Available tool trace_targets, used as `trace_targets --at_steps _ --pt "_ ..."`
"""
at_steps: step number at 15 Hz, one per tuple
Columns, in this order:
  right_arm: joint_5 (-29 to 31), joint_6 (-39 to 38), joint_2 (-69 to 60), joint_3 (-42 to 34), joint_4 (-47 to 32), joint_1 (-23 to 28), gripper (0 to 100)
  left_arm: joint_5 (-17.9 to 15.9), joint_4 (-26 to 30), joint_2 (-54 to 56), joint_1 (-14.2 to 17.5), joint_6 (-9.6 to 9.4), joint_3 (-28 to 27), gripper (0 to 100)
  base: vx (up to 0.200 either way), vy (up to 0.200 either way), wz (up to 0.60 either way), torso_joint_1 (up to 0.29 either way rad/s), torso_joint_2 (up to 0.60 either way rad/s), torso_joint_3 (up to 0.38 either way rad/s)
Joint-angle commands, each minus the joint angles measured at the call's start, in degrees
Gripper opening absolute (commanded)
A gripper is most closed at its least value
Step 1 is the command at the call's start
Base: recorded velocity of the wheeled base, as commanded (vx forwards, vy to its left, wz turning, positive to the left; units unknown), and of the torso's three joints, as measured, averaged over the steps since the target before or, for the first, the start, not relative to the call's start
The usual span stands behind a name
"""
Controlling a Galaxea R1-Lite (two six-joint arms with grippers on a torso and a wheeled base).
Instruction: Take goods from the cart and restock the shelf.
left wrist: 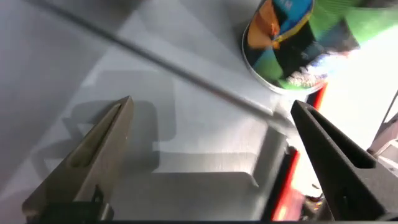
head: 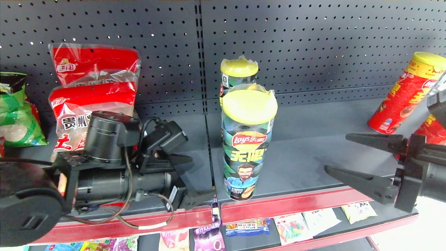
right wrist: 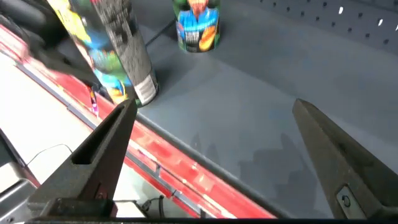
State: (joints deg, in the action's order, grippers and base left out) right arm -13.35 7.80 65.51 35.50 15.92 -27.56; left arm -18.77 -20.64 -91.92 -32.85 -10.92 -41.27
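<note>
The left gripper (head: 195,179) is spread wide and holds nothing. It sits low over the shelf (head: 306,157) at the front edge, just left of the front can (head: 248,146). Its nearer fingertip lies close to the can's base by the red rail (head: 285,204). It seems to stop just short of touching, though the angle makes that hard to judge. In the left wrist view the can's round bottom rim lies just beyond the open fingers, nearer one finger than the other.

The right gripper (head: 336,153) is also wide open and empty. It hovers over bare shelf well to the right of the front can, with its fingers pointing left toward it.

The front can is a green tube with a yellow lid. It stands upright near the shelf's front edge, long axis vertical and printed face toward the aisle. The rear can (head: 238,75), of the same kind, stands upright directly behind it, close to the pegboard (head: 313,42).

At the far right a red can (head: 406,94) with a yellow lid leans, its top tipped right. Red bags (head: 94,80) and a green bag (head: 15,115) stand on the left of the shelf.
</note>
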Motion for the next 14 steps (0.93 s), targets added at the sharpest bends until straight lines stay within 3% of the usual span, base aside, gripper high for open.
trace_targets --at_steps 1,2,4,6,8,10,12,14 --pt "-0.10 0.02 -6.27 -3.95 -0.28 0.05 100 2.43 3.94 19.85 4.64 5.03 6.99 100 0.000 0.000 0.00 0.000 0.00 0.000" --pt "-0.10 0.02 -10.14 -5.70 -1.68 0.14 100 3.39 9.12 27.32 6.13 6.09 7.95 100 0.000 0.000 0.00 0.000 0.00 0.000" --pt "-0.10 -0.07 -19.02 -6.93 -10.30 1.46 100 5.15 21.78 39.71 9.39 6.35 7.60 100 0.000 0.000 0.00 0.000 0.00 0.000" --pt "0.25 -0.68 -33.17 -6.58 -25.24 8.23 100 11.13 38.92 56.76 12.99 6.79 7.52 100 0.000 0.000 0.00 0.000 0.00 0.000" --pt "2.98 -3.23 -41.69 -6.06 -31.39 16.49 100 17.37 54.30 67.48 16.68 9.52 5.23 100 0.000 0.000 0.00 0.000 0.00 0.000" --pt "5.44 -5.43 -48.11 -5.88 -37.28 22.64 100 19.65 66.52 75.92 23.19 10.83 4.53 100 0.000 0.000 0.00 0.000 0.00 0.000" --pt "6.41 -5.52 -54.79 -6.58 -45.19 24.93 100 20.97 69.51 81.28 32.50 11.10 7.08 100 0.000 0.000 0.00 0.000 0.00 0.000" --pt "11.15 -5.43 -58.74 -9.92 -46.07 25.45 100 20.53 69.33 84.27 42.61 11.36 10.42 100 0.000 0.000 0.00 0.000 0.00 0.000"
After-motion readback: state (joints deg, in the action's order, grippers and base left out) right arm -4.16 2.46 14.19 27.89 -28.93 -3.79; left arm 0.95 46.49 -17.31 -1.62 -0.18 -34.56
